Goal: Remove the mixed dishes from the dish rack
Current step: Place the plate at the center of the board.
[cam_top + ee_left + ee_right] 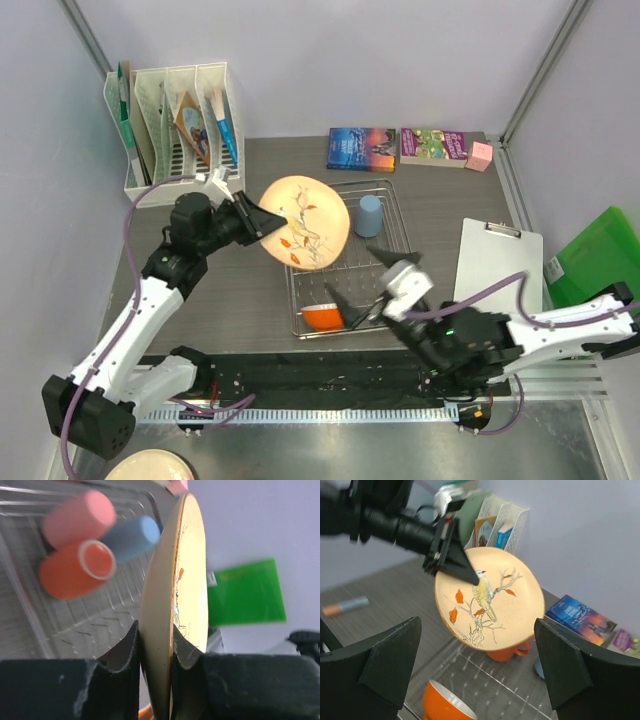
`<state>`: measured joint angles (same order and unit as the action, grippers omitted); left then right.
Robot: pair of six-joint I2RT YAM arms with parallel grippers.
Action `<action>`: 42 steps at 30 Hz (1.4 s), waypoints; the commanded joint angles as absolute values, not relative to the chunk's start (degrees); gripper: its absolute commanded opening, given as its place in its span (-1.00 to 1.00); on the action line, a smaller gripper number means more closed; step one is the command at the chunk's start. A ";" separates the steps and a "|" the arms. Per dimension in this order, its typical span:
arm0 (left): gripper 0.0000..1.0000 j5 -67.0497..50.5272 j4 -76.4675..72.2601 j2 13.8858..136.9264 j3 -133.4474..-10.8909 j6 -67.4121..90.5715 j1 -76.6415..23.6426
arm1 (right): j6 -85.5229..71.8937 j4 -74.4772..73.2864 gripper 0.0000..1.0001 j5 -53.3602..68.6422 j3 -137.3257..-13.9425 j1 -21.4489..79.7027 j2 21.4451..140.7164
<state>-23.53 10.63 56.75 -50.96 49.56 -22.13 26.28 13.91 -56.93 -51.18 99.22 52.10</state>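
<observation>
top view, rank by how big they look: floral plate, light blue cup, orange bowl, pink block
1. floral plate, held up nearer the camera
2. orange bowl and light blue cup, about alike; bowl partly hidden
3. pink block

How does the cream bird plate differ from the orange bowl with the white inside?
The cream floral-patterned plate is flat; the orange bowl with white inside is deep. The plate is clamped by its rim in the left gripper, held above the silver wire dish rack; the bowl sits in the rack. Both are round.
</observation>
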 commanded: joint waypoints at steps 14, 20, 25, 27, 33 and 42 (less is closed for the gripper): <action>-1.00 3.51 20.83 45.97 -45.97 53.96 -14.33 | 12.13 30.32 0.93 -69.87 -35.34 99.32 26.11; -1.00 3.43 20.57 45.61 -46.67 53.61 -13.10 | 9.23 30.06 0.93 -69.87 -31.82 99.23 24.26; -1.00 2.20 19.43 47.89 -49.04 53.61 -10.73 | 6.59 28.83 0.93 -69.70 -30.59 99.32 23.21; -1.00 2.02 19.34 49.04 -50.79 53.70 -9.76 | 6.24 28.56 0.93 -69.61 -30.24 99.32 23.03; -1.00 -2.71 17.76 57.38 -53.27 57.65 -3.96 | 6.59 28.56 0.93 -69.26 -29.97 99.32 22.24; -0.99 -8.96 9.85 64.42 -46.94 62.40 -0.18 | 9.84 30.14 0.93 -68.99 -28.92 99.32 19.95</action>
